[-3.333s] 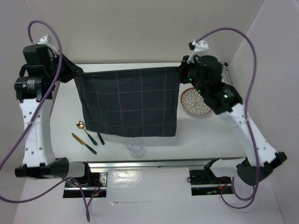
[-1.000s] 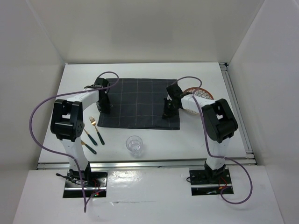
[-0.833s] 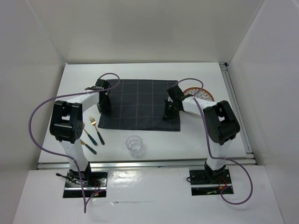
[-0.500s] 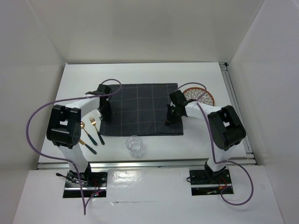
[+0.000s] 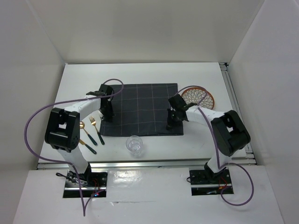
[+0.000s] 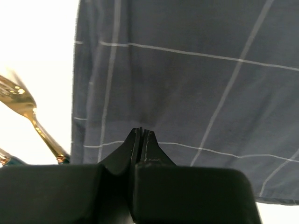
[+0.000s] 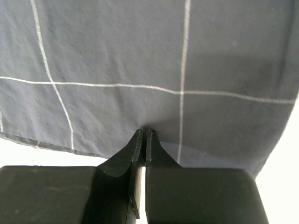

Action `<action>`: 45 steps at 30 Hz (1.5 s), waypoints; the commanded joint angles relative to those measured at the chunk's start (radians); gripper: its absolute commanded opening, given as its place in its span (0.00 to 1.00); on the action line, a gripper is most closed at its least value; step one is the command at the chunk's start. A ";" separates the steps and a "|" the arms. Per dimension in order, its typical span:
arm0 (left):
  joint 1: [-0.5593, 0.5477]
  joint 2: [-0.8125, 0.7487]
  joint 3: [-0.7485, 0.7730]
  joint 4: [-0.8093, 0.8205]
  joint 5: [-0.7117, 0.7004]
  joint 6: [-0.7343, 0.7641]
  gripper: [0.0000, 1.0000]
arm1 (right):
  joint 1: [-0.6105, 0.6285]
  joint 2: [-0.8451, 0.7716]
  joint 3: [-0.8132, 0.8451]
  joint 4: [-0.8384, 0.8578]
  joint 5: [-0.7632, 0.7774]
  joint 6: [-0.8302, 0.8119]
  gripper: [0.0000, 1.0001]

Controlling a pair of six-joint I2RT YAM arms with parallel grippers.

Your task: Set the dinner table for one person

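Holds dark grey cloth (image 5: 140, 109) flat on dinner table (image 5: 210, 140), pressed under shut, empty left gripper (image 6: 141, 135) at nine o'clock, under shut, empty right gripper (image 7: 143, 135) at four o'clock.

The dark grid cloth (image 5: 140, 108), earlier hanging upright in the air, now lies flat on the dinner table (image 5: 140, 74), pulled nearer.
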 commanded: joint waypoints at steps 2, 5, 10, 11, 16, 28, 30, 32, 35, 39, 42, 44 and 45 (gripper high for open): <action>-0.027 0.013 0.040 -0.017 0.002 -0.006 0.00 | 0.016 -0.056 -0.029 -0.026 0.043 0.029 0.00; -0.036 0.039 0.060 -0.026 -0.008 -0.015 0.00 | 0.017 -0.056 -0.048 -0.035 0.068 0.054 0.00; -0.036 0.088 0.079 -0.026 -0.008 -0.015 0.00 | 0.017 -0.056 -0.078 -0.067 0.108 0.093 0.00; -0.036 0.105 0.079 -0.026 -0.008 -0.015 0.00 | 0.017 -0.056 -0.088 -0.078 0.121 0.107 0.00; -0.036 0.145 0.088 -0.026 -0.008 -0.015 0.00 | 0.017 -0.067 -0.120 -0.100 0.151 0.129 0.00; -0.076 0.175 0.115 -0.026 0.011 -0.024 0.00 | 0.017 -0.105 -0.172 -0.127 0.169 0.184 0.00; -0.088 0.185 0.126 -0.026 0.011 -0.024 0.00 | 0.017 -0.117 -0.195 -0.127 0.169 0.195 0.00; -0.100 0.185 0.126 -0.026 0.011 -0.024 0.00 | 0.017 -0.128 -0.195 -0.136 0.169 0.205 0.00; -0.110 0.174 0.126 -0.026 0.002 -0.024 0.00 | 0.017 -0.151 -0.215 -0.137 0.160 0.216 0.00; -0.110 0.139 0.126 -0.046 -0.023 -0.024 0.00 | 0.017 -0.198 -0.178 -0.175 0.160 0.216 0.00; -0.110 0.107 0.158 -0.074 -0.044 -0.033 0.00 | 0.017 -0.221 -0.070 -0.230 0.186 0.181 0.00; -0.110 0.071 0.186 -0.106 -0.044 -0.033 0.00 | 0.017 -0.221 0.029 -0.262 0.203 0.161 0.05; -0.110 0.060 0.195 -0.116 -0.055 -0.033 0.00 | 0.017 -0.221 0.059 -0.287 0.215 0.161 0.13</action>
